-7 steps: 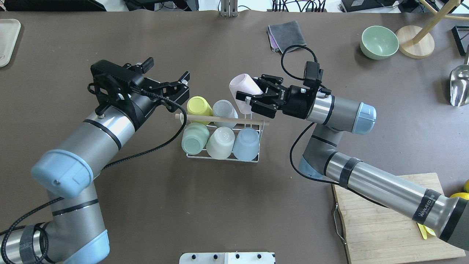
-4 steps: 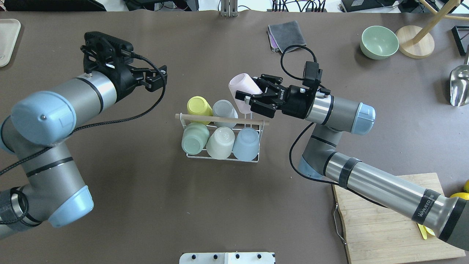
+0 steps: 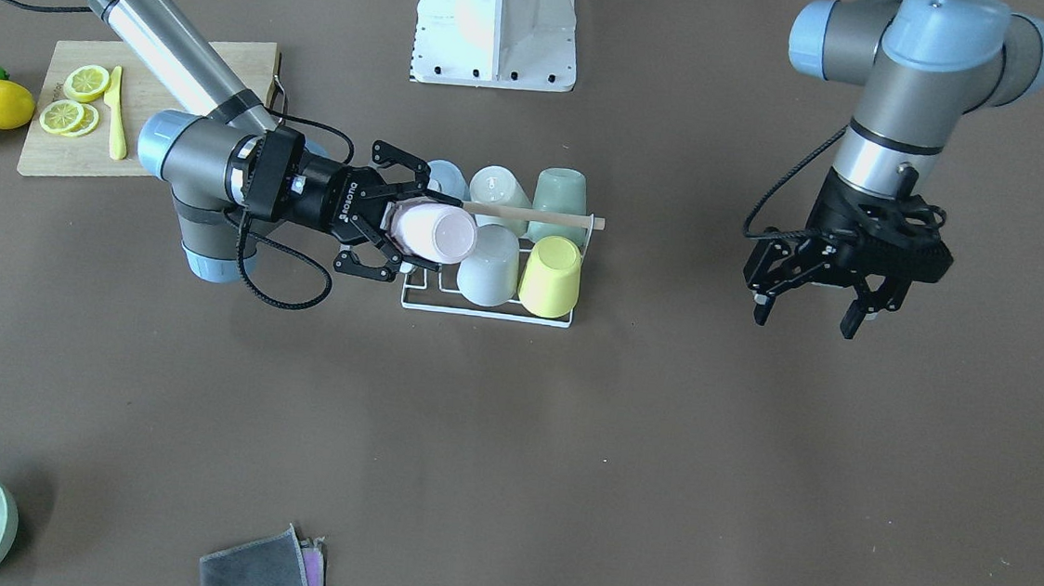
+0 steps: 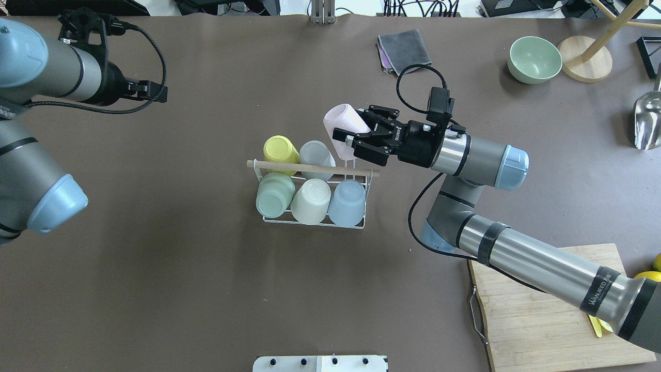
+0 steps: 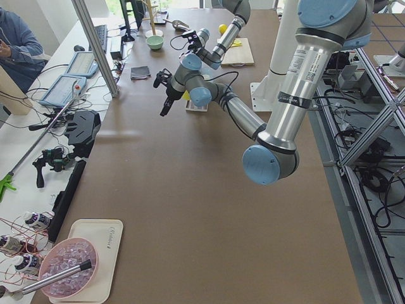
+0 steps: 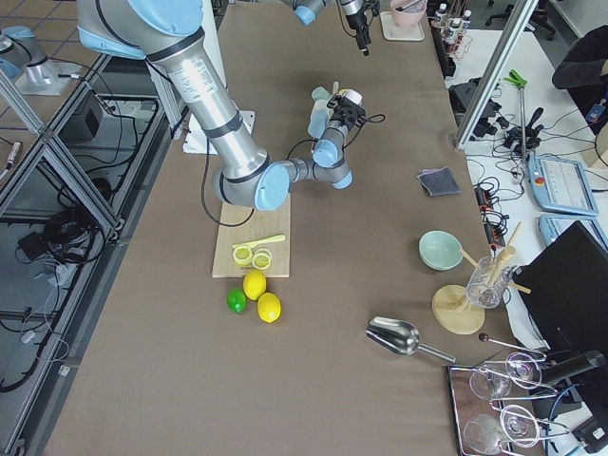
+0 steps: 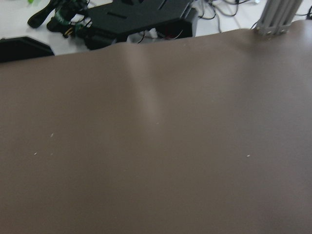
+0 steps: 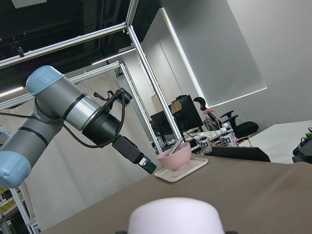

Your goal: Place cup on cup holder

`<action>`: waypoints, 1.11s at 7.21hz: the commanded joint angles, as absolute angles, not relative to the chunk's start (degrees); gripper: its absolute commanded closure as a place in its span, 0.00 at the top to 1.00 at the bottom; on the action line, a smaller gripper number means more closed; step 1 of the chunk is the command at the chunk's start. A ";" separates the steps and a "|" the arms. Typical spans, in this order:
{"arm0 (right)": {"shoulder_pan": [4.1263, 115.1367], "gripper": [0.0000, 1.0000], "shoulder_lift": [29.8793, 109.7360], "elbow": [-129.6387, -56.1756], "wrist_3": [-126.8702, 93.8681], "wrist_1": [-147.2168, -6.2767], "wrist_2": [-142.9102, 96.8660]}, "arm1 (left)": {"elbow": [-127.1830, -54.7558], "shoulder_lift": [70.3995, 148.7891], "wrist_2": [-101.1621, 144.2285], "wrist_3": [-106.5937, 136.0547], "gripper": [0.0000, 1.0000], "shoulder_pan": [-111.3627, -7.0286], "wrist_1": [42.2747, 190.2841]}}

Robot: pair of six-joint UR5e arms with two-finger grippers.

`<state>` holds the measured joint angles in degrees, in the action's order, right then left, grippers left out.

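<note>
The cup holder [image 4: 314, 223] is a white wire rack with a wooden rod [image 4: 310, 168] across its top, at mid-table; it also shows in the front view [image 3: 483, 312]. It carries yellow [image 4: 280, 150], grey [image 4: 316, 153], green [image 4: 274, 194], cream [image 4: 311, 200] and blue [image 4: 347, 202] cups upside down. My right gripper [image 4: 361, 135] is shut on a pink cup [image 4: 338, 124], held tilted over the rack's far right corner [image 3: 438, 233]. My left gripper [image 3: 809, 314] is open and empty, far off to the rack's left, above bare table.
A grey cloth [image 4: 405, 49], a green bowl [image 4: 534, 59], a wooden stand [image 4: 584, 58] and a metal scoop [image 4: 648, 121] lie at the far right. A cutting board [image 4: 557, 310] with lemon slices is near right. A white tray [image 4: 10, 57] is far left.
My left arm has drawn back from the rack's left end to the table's far left. The right gripper with the pink cup has stayed in place.
</note>
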<state>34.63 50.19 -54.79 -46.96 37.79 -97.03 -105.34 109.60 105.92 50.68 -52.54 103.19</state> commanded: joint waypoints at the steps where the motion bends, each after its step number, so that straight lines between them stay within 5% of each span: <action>1: 34.63 0.00 50.01 -54.23 -46.93 37.88 -97.03 | -99.44 108.82 119.64 50.71 0.98 -59.38 97.92; 4: 34.45 0.00 49.66 -53.53 -46.93 37.88 -96.68 | -92.12 102.24 132.16 37.24 0.98 -74.39 95.82; 8: 33.67 0.00 49.57 -53.44 -46.93 38.23 -96.77 | -89.83 93.34 139.54 29.27 0.98 -81.11 94.49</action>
